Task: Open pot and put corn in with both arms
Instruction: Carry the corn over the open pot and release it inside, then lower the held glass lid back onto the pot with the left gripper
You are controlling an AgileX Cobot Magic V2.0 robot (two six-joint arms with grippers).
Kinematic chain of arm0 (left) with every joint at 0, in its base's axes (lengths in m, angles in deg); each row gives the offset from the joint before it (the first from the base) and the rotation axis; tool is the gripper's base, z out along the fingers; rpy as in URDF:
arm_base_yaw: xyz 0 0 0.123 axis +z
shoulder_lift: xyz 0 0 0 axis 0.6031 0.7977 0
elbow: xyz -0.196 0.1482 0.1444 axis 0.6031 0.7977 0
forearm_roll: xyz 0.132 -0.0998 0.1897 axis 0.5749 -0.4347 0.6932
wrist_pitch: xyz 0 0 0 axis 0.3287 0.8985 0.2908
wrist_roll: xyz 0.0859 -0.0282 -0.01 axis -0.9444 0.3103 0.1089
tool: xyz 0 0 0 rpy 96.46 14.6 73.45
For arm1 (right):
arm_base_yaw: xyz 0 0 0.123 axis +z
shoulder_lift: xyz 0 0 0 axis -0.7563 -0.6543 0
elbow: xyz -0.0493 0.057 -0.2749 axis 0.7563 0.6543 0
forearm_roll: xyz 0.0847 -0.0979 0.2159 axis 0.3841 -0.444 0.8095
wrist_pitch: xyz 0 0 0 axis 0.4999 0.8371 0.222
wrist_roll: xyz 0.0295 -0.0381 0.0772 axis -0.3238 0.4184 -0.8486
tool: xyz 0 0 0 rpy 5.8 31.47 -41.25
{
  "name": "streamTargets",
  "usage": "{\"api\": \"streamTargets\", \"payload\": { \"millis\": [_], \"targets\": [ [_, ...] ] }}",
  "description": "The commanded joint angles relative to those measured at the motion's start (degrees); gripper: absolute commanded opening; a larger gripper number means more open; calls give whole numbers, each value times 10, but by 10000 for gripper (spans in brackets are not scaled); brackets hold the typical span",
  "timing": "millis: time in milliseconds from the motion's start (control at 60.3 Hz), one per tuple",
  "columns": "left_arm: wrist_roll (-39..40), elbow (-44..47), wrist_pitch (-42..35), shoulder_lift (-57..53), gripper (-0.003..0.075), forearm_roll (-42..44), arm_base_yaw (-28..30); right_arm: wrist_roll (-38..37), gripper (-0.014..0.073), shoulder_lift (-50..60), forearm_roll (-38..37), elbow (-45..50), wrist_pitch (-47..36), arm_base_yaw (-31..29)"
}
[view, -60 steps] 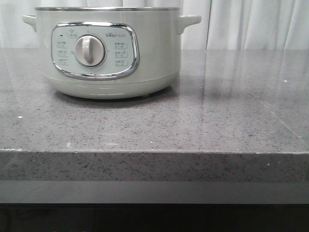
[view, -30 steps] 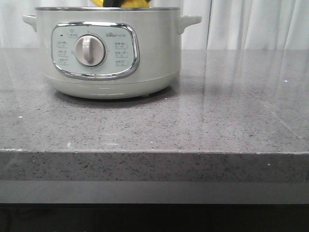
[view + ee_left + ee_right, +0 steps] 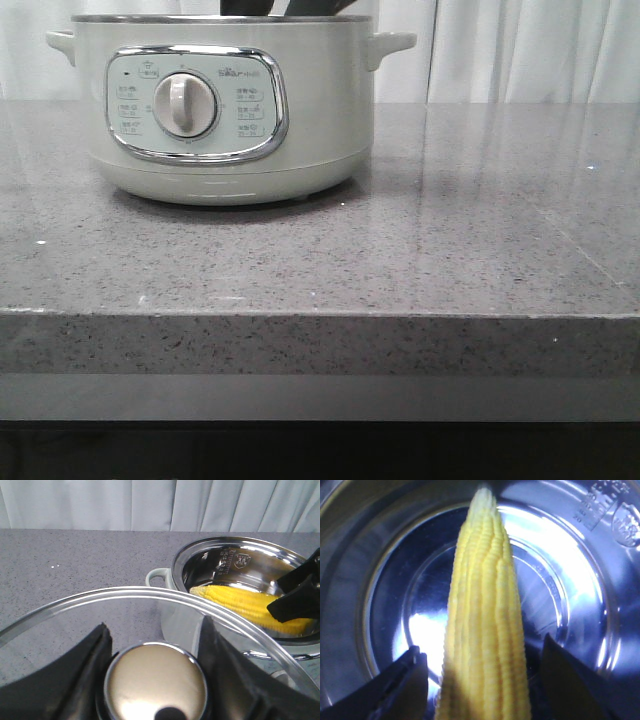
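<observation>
The pale grey-green pot [image 3: 220,110] stands open at the back left of the counter, its steel inside showing in the left wrist view [image 3: 225,562]. The yellow corn [image 3: 485,625] lies inside the pot on the steel bottom and also shows in the left wrist view [image 3: 245,602]. My right gripper [image 3: 482,680] is down in the pot, open, with a finger on each side of the cob and a gap on both sides. My left gripper [image 3: 155,650] is shut on the chrome knob [image 3: 155,685] of the glass lid [image 3: 75,625], held off to the side of the pot.
The pot stands on a grey speckled counter [image 3: 450,240] whose front edge runs across the front view. White curtains [image 3: 520,50] hang behind. The pot's small side handles [image 3: 390,45] stick out at the rim.
The corn showed above the pot's rim half a second ago and has gone down inside; now only dark parts of my right gripper show above the rim.
</observation>
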Motion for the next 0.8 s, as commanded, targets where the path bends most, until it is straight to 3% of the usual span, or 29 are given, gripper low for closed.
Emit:
{"api": "streamTargets", "payload": {
  "millis": [0, 199, 332, 780],
  "targets": [
    [5, -20, -77, -7, 242, -11, 0, 6, 510, 40, 6, -22, -41, -3],
    [5, -20, -77, -7, 242, -11, 0, -27, 510, 89, 14, -10, -42, -3],
    [5, -20, -77, -7, 242, -11, 0, -33, 510, 148, 15, 49, -80, -3],
    [5, -20, -77, -7, 242, -11, 0, -27, 510, 417, 15, 400, -263, -3]
  ]
}}
